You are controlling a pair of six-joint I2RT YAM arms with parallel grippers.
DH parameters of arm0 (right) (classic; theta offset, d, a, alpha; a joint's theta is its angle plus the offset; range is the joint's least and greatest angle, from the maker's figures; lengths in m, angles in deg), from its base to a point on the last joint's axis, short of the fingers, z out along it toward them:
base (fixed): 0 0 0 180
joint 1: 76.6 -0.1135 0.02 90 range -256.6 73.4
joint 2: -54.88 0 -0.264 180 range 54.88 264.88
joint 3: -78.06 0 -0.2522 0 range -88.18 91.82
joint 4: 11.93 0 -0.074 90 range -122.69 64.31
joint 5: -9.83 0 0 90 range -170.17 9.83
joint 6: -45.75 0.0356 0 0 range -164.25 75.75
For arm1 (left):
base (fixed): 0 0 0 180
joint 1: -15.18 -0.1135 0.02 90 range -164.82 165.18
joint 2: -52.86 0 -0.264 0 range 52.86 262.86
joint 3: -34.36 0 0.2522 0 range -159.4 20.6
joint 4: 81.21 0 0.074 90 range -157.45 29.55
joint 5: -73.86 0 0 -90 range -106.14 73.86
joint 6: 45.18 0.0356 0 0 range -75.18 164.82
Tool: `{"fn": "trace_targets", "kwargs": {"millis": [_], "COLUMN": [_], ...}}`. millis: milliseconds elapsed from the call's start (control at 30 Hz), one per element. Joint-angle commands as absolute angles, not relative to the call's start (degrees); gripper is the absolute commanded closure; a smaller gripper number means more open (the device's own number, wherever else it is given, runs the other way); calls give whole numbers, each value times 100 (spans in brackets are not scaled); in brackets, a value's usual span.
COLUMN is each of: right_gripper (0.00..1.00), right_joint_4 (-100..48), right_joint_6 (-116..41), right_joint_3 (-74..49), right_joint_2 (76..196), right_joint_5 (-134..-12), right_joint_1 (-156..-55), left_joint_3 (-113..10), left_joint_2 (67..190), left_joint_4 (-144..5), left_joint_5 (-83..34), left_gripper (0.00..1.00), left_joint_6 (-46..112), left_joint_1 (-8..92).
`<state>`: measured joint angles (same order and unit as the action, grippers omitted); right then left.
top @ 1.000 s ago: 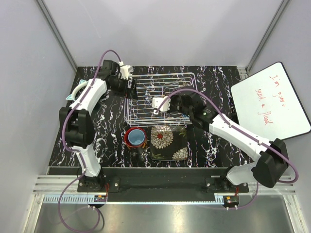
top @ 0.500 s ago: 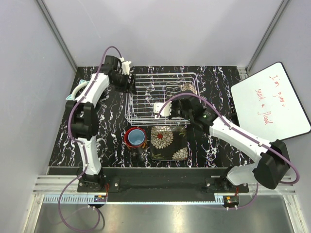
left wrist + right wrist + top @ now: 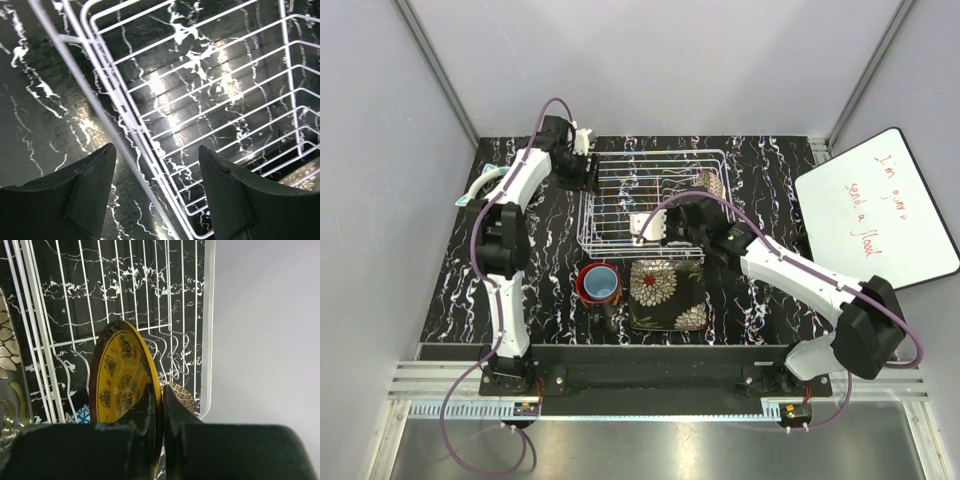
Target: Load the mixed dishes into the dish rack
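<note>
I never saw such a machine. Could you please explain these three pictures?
This is a robot with two arms. One picture looks down from above; the other two come from wrist cameras. On the black marbled table stands a white wire dish rack with a gold patterned bowl inside. Nearer the arms lie a black square flowered plate and a light blue cup inside a dark red-lined mug. The right hand pinches a mustard-yellow plate at the rack. The left hand is open, astride the rack's rim.
</note>
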<state>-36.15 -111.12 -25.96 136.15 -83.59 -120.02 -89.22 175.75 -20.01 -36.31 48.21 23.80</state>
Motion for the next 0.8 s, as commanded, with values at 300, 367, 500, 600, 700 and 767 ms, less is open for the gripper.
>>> {"fn": "trace_targets", "kwargs": {"millis": [300,367,500,600,700,767], "right_gripper": [100,100,100,100,100,100], "right_joint_4": [-3483,-3518,-3466,-3282,-3254,-3263], "right_joint_6": [-11184,-11367,-12008,-12378,-12493,-12485], "right_joint_3": [-2683,-2727,-2744,-2727,-2604,-2569], "right_joint_2": [13908,13934,14074,14224,14382,14400], "right_joint_5": [-8105,-8148,-8464,-8675,-8869,-8939], "right_joint_1": [-12037,-12046,-12046,-12037,-12002,-12002], "left_joint_3": [-9137,-9190,-9296,-9278,-9190,-9120], "left_joint_2": [17547,17582,17670,17670,17635,17617], "left_joint_4": [-2122,-2131,-2122,-2122,-2122,-2131], "left_joint_5": [-3249,-3258,-3284,-3399,-3434,-3460], "left_gripper": [30,30,30,30,30,30], "left_joint_6": [4807,4816,4789,4754,4789,4807], "left_joint_1": [2238,2221,2151,2071,2027,1992]}}
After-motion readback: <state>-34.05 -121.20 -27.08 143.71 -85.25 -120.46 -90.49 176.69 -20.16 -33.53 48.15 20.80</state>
